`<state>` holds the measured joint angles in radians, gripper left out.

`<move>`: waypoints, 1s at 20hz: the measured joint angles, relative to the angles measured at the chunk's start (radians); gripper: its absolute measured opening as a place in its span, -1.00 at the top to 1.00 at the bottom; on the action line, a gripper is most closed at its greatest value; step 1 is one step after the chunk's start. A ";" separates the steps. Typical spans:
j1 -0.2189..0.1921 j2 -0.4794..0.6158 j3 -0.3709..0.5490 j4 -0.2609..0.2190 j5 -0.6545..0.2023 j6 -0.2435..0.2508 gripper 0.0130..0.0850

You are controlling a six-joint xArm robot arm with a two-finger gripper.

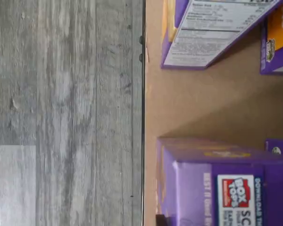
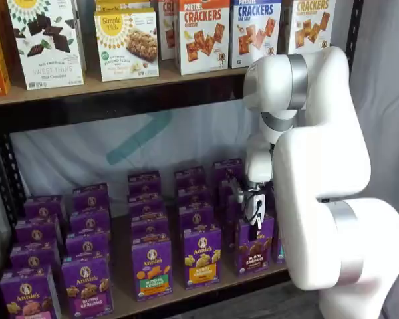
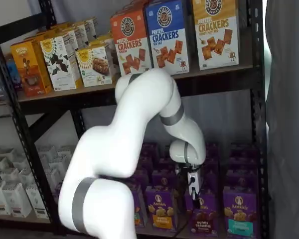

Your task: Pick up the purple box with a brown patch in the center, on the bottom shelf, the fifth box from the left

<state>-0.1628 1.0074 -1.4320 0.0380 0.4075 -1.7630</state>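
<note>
Shelf views both show the purple box (image 2: 255, 247) (image 3: 203, 215) standing upright at the front edge of the bottom shelf (image 2: 186, 292) (image 3: 154, 230), its brown band facing out. The gripper (image 2: 255, 229) (image 3: 193, 191) hangs straight down at the box's top, its white body and black fingers in front of the carton's upper part. From these angles I cannot tell whether the jaws have a gap or grip the box.

Just left of the box in a shelf view stands a yellow-patch carton (image 2: 201, 259), and on its other side a teal-patch carton (image 3: 239, 211). The white arm (image 2: 319, 193) (image 3: 139, 134) bends down from above, in front of the rack. Cracker boxes (image 2: 203, 33) (image 3: 164, 37) line the upper shelf.

Wrist view shows tan shelf board (image 1: 198, 103) between purple cartons (image 1: 226, 183), with grey plank floor (image 1: 66, 113) beyond the shelf's edge.
</note>
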 joint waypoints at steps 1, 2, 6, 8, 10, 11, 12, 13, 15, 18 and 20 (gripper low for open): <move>0.000 -0.001 0.002 0.001 -0.002 -0.001 0.44; 0.001 -0.003 0.005 0.003 -0.003 -0.002 0.56; 0.004 -0.011 0.016 0.015 0.002 -0.010 0.56; 0.007 -0.023 0.036 0.017 -0.007 -0.009 0.56; 0.011 -0.041 0.072 0.017 -0.036 -0.006 0.56; 0.013 -0.052 0.093 0.015 -0.050 -0.003 0.56; 0.015 -0.066 0.116 0.016 -0.059 -0.001 0.56; 0.017 -0.081 0.139 0.020 -0.067 -0.003 0.56; 0.021 -0.113 0.185 0.031 -0.077 -0.010 0.56; 0.027 -0.177 0.267 0.039 -0.082 -0.012 0.56; 0.031 -0.226 0.325 0.035 -0.089 -0.004 0.56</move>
<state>-0.1315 0.7815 -1.1067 0.0727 0.3181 -1.7674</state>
